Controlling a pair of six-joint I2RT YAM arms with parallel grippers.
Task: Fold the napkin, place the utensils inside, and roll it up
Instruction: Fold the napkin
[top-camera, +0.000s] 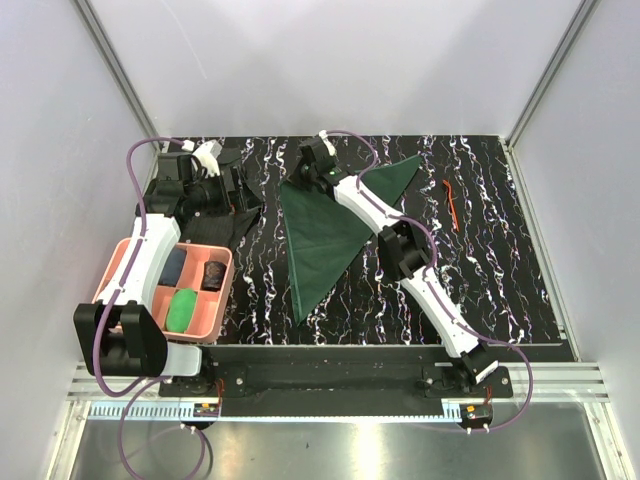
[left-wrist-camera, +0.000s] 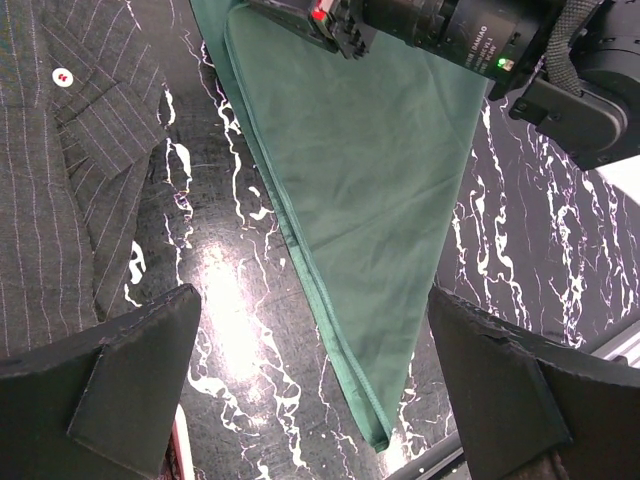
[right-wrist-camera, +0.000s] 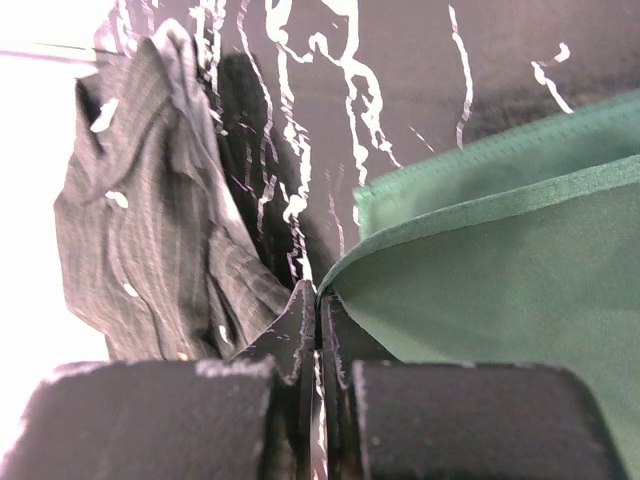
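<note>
One napkin (top-camera: 320, 250) lying on black marbled table (top-camera: 490, 280) w/ white walls (top-camera: 350, 60); R gripper (right-wrist-camera: 318, 305) pinching its corner, L gripper (left-wrist-camera: 315, 340) gaping, empty.

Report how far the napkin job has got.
Done: the napkin lies folded into a triangle, two layers showing. In hand: the right gripper is shut on its far-left corner; the left gripper hangs open nearby. Left: the fork lies apart at the table's far right, not yet on the napkin; no rolling yet.
</note>
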